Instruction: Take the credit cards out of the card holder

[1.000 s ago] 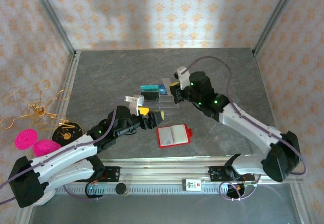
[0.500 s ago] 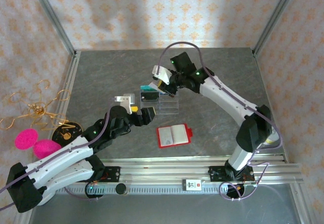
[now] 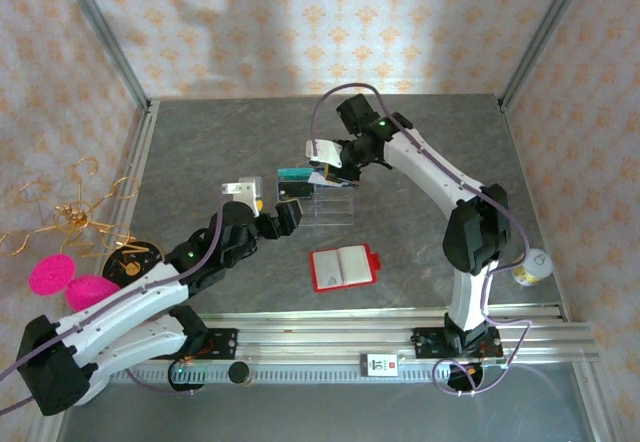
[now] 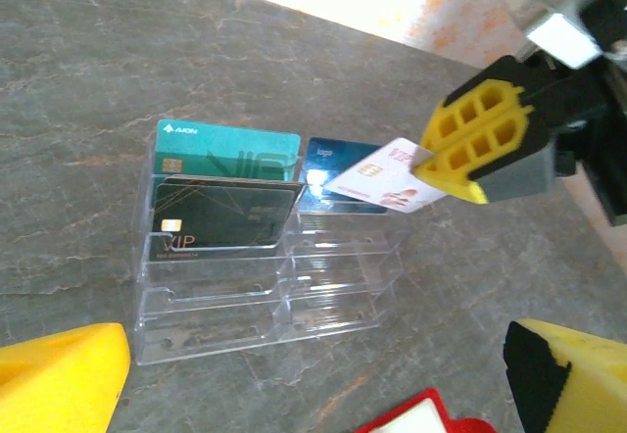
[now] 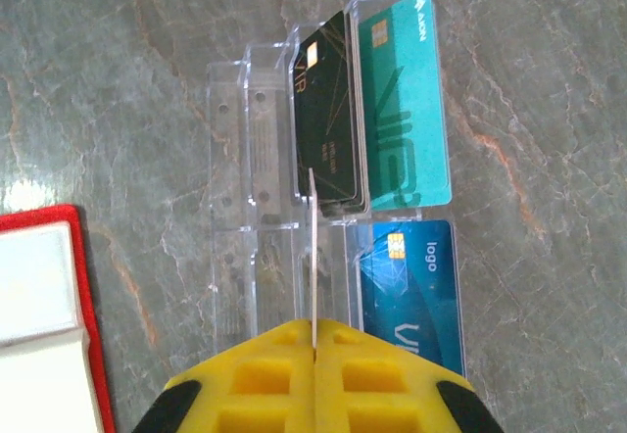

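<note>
Card holder (image 3: 343, 267) lies open and flat on the table (image 3: 200, 152), near the arm bases and apart from both grippers. Right gripper (image 5: 313, 340) is clamped on one end of a pale card (image 4: 380, 186) over the clear tray (image 4: 211, 325), probably to slot it in near the blue card (image 5: 411, 296). Left gripper (image 3: 277, 214) hangs beside the tray, jaws wide apart and holding nothing.

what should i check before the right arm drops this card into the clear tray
1. Grip: right end effector shut on the pale card: ok, pinched by one edge.
2. Pale card above the clear tray: ok.
3. Slots in front of the blue card free: ok.
4. Card lined up with one slot: cannot tell.
5. The left end effector open, off the tray: ok.
6. The card holder emptied: cannot tell; it lies open.
</note>
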Tool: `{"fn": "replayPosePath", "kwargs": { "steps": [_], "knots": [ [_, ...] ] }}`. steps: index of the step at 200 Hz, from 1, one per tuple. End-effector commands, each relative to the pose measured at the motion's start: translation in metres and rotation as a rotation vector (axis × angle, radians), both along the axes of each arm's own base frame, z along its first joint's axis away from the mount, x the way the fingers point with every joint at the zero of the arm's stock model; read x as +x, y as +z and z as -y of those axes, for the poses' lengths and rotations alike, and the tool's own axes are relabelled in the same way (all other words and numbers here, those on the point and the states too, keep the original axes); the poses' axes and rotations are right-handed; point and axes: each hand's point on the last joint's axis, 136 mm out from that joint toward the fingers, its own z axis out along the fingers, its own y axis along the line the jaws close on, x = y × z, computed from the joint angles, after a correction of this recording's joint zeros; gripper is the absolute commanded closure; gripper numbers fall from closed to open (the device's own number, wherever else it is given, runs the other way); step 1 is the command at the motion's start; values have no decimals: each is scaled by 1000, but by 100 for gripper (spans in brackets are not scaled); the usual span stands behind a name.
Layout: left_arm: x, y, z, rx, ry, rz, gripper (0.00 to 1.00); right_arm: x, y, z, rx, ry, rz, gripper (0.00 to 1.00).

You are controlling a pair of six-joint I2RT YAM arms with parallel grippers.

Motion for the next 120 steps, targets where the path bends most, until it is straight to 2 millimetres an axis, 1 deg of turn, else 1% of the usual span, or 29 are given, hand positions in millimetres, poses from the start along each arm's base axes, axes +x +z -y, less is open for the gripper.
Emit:
{"fn": "replayPosePath", "kwargs": {
  "steps": [1, 23, 59, 76, 99, 120],
  "knots": [
    [11, 9, -1, 28, 22, 31, 1, -15, -6, 10, -22, 75, -32, 100],
    [15, 2, 2, 47, 13, 11, 1, -23, -7, 13, -27, 119, -39, 100],
    [20, -9, 6, 50, -1, -15, 1, -25, -27, 22, -84, 123, -55, 100],
    [22, -12, 8, 54, -14, -25, 1, -22, -32, 22, -94, 117, -46, 100],
    [25, -15, 8, 72, -15, -39, 1, -11, -43, 24, -120, 81, -30, 100],
    [27, -14, 8, 70, -17, -40, 1, -6, -53, 25, -141, 66, -33, 100]
  ]
}}
